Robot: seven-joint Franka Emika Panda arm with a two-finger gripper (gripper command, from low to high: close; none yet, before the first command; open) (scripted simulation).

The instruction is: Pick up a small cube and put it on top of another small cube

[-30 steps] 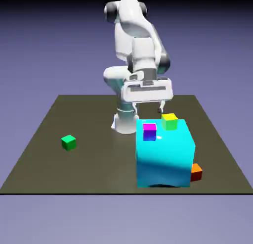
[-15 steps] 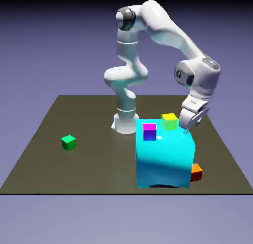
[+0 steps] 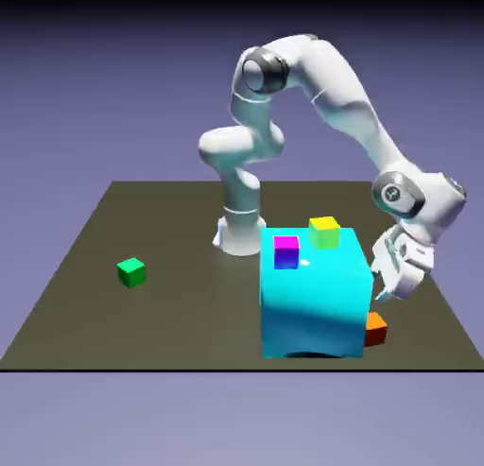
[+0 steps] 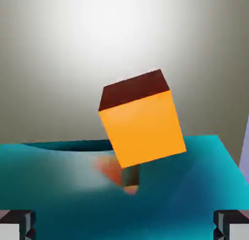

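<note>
The small orange cube (image 3: 376, 329) with darker red-orange sides sits on the table against the big cyan block's (image 3: 315, 294) lower corner, on the exterior view's right. My gripper (image 3: 386, 289) hangs just above it, beside the block, open and holding nothing. In the hand view the orange cube (image 4: 141, 120) fills the middle, ahead of the gripper (image 4: 124, 227), with the cyan block's face (image 4: 63, 185) below it. Both grey fingertips (image 4: 17, 225) show far apart at the bottom corners.
A magenta cube (image 3: 286, 251) and a yellow-green cube (image 3: 324, 232) rest on top of the cyan block. A green cube (image 3: 131, 271) lies alone on the dark table (image 3: 189, 313) at the exterior view's left. The robot's base (image 3: 238, 230) stands behind the block.
The arm has swung from behind the cyan block to the exterior view's right and come down beside the block, over the orange cube. The jaws have stayed open.
</note>
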